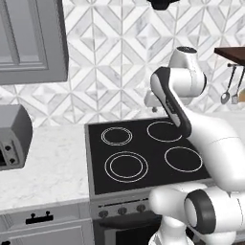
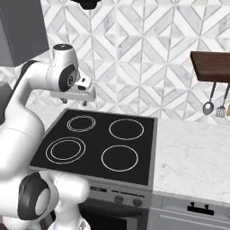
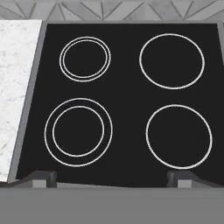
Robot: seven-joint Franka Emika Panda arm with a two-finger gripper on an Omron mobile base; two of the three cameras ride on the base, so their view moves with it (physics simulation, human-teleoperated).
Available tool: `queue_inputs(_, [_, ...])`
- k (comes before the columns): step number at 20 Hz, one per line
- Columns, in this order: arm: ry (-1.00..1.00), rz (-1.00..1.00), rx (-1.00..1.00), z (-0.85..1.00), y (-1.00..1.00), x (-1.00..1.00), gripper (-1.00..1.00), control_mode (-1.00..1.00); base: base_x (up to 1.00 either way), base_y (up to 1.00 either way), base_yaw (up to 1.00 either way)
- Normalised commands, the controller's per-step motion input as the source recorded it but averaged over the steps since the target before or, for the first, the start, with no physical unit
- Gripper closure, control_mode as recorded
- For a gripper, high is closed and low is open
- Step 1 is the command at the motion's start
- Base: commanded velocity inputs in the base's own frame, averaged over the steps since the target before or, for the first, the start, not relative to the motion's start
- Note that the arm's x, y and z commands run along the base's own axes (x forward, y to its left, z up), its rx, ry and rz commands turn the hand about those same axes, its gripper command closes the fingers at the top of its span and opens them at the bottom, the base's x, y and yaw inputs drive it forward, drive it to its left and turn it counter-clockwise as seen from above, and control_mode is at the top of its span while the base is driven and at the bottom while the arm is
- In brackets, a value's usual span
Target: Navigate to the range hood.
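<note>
Range hood (image 1: 162, 4) hangs high above the tool (image 3: 112, 177); fingers spread over cooktop (image 3: 122, 105).

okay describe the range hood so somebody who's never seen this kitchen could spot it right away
Start at the flat black cooktop with four white ring burners, set in the marble counter, then look straight up the diamond-patterned tile wall. At the very top edge hangs the range hood: just a small, glossy black rounded rim. It is much narrower than the cooktop, and unlike the grey boxy microwave on the left it hangs up high.
</note>
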Motion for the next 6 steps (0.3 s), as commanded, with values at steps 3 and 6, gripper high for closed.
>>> queue_inputs(3, [0.0, 0.0, 0.0, 0.0, 0.0, 0.0, -1.0, 1.0, 0.4, 0.0, -0.08])
queue_inputs(6, [0.0, 0.0, 0.0, 0.0, 0.0, 0.0, -1.0, 1.0, 0.15, 0.0, -0.09])
